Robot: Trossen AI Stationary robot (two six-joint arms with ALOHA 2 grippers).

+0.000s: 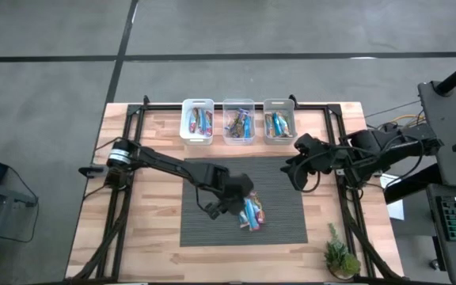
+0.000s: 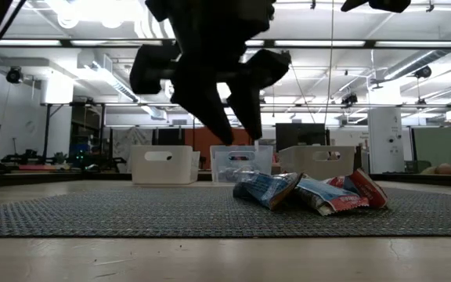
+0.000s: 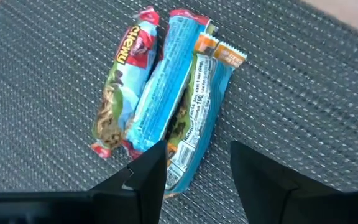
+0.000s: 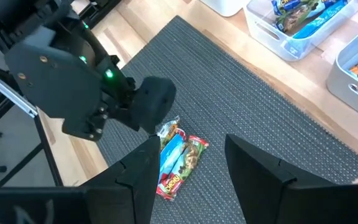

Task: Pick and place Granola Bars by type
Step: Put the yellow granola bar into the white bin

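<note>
Three Granola Bars lie side by side in a small heap (image 1: pixel 252 212) on the dark mat (image 1: pixel 212 237). One has red ends (image 3: pixel 120 93), one is plain blue (image 3: pixel 163 81), and one has an orange end (image 3: pixel 205 106). My left gripper (image 1: pixel 242 199) hangs open just above the heap's far end, pointing steeply down. Its fingertips (image 3: pixel 151 174) stand either side of the orange-ended bar's far end, clear of it. My right gripper (image 1: pixel 294 172) waits open, raised over the mat's far right corner, and looks down at the heap (image 4: pixel 176 158).
Three small bins stand in a row at the table's far edge, each holding bars: a white one (image 1: pixel 197 120), a clear one (image 1: pixel 238 120) and a pale one (image 1: pixel 279 119). A small potted plant (image 1: pixel 340 255) stands at the near right corner.
</note>
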